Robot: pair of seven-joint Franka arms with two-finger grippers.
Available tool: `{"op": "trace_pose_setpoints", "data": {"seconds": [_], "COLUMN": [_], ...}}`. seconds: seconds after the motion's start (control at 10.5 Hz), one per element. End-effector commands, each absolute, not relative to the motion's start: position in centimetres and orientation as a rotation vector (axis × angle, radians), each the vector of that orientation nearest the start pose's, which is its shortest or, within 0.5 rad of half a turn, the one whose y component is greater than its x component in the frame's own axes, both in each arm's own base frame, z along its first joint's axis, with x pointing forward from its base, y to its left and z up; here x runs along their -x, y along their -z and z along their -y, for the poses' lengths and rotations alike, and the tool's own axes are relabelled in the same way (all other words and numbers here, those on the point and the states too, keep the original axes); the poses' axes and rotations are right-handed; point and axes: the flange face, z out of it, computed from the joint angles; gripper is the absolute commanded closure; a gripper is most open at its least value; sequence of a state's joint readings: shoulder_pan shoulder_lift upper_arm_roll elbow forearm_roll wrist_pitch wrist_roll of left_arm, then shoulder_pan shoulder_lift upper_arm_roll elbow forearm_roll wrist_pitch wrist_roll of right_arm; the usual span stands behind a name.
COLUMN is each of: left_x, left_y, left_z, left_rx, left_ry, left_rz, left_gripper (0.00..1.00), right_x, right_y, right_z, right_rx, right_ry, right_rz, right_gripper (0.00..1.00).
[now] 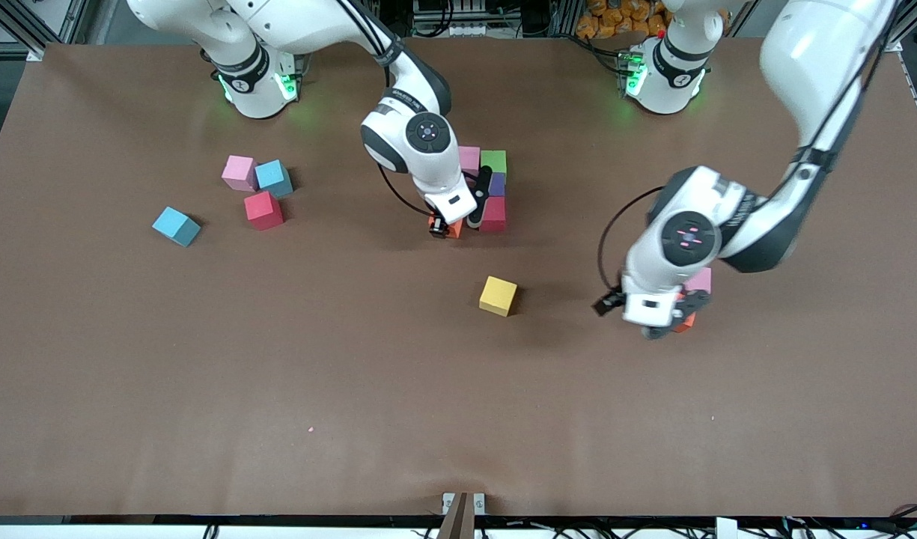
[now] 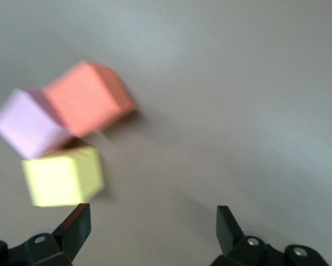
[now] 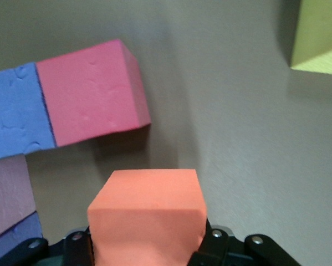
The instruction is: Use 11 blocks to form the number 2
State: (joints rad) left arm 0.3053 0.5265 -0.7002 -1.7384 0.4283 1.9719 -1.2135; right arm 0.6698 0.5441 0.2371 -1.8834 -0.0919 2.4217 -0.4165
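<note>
The partly built number 2 lies mid-table: a pink block (image 1: 469, 159), a green block (image 1: 493, 161), a purple block (image 1: 496, 184) and a red block (image 1: 493, 214). My right gripper (image 1: 452, 224) is shut on an orange block (image 3: 149, 213) beside the red block (image 3: 91, 100), low over the table. My left gripper (image 1: 671, 318) hangs open and holds nothing, over a pink block (image 1: 700, 279) and another orange block (image 1: 686, 323). In the left wrist view its gripper (image 2: 153, 221) is short of an orange block (image 2: 88, 97), a pink block (image 2: 27, 122) and a yellow block (image 2: 63, 176).
A yellow block (image 1: 498, 296) lies alone, nearer the front camera than the number. Toward the right arm's end lie a pink block (image 1: 239, 172), a light blue block (image 1: 272, 178), a red block (image 1: 263, 210) and another light blue block (image 1: 177, 226).
</note>
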Motion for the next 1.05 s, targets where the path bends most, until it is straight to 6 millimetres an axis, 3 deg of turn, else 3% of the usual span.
{"op": "trace_pose_setpoints", "data": {"seconds": [0.0, 0.19, 0.48, 0.95], "left_x": [-61.2, -61.2, -60.8, -59.0], "left_y": [-32.0, -31.2, -30.2, -28.0], "left_z": [12.4, 9.3, 7.2, 8.7], "left_rx": [2.738, 2.712, 2.698, 2.666], "left_ry": [-0.168, -0.235, -0.335, -0.333], "left_rz": [1.056, 1.155, 1.296, 1.455], "left_gripper": [0.00, 0.00, 0.00, 0.00], "right_x": [-39.3, -37.9, -38.0, -38.6], "right_y": [-21.4, -20.4, -20.3, -20.5], "right_z": [-50.8, -51.8, -52.1, -53.0], "right_rx": [2.380, 2.358, 2.355, 2.348], "right_ry": [0.002, -0.019, -0.004, 0.021], "right_rz": [1.966, 1.989, 1.984, 1.985], "right_gripper": [0.59, 0.59, 0.59, 0.58]}}
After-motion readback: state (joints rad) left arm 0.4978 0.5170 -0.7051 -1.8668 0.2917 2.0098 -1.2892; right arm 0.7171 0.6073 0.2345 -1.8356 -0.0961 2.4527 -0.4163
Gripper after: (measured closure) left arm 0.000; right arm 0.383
